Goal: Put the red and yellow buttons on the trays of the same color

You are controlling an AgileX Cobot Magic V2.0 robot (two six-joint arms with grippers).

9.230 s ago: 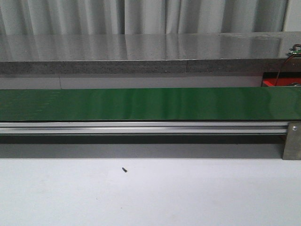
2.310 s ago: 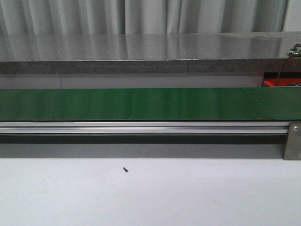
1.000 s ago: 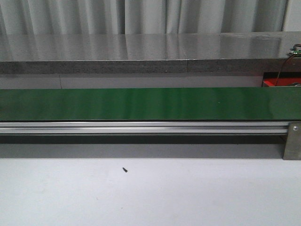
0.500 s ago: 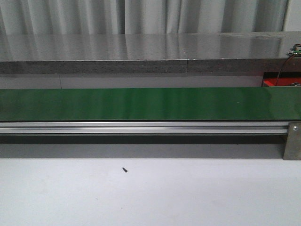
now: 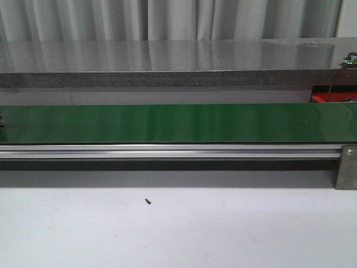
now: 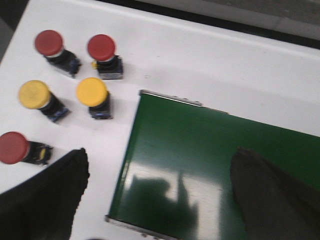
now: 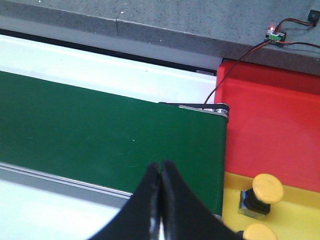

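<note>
In the left wrist view, three red buttons (image 6: 49, 42) (image 6: 101, 47) (image 6: 13, 147) and two yellow buttons (image 6: 34, 94) (image 6: 92, 91) stand on the white table beside the end of the green belt (image 6: 200, 150). My left gripper (image 6: 160, 155) hangs open above that belt end and holds nothing. In the right wrist view, my right gripper (image 7: 161, 166) is shut and empty over the belt's other end. Beside it lie the red tray (image 7: 270, 125) and the yellow tray (image 7: 235, 197). Two yellow buttons (image 7: 267, 187) (image 7: 260, 232) sit on the yellow tray.
The green conveyor belt (image 5: 178, 123) with its aluminium rail (image 5: 167, 151) spans the front view. A grey stone ledge (image 5: 167, 78) runs behind it. A small circuit board with wires (image 7: 274, 35) sits on the ledge above the red tray. A dark speck (image 5: 148, 201) lies on the white table.
A small grey object has come into view at the belt's far left edge in the front view. Nothing else differs.
</note>
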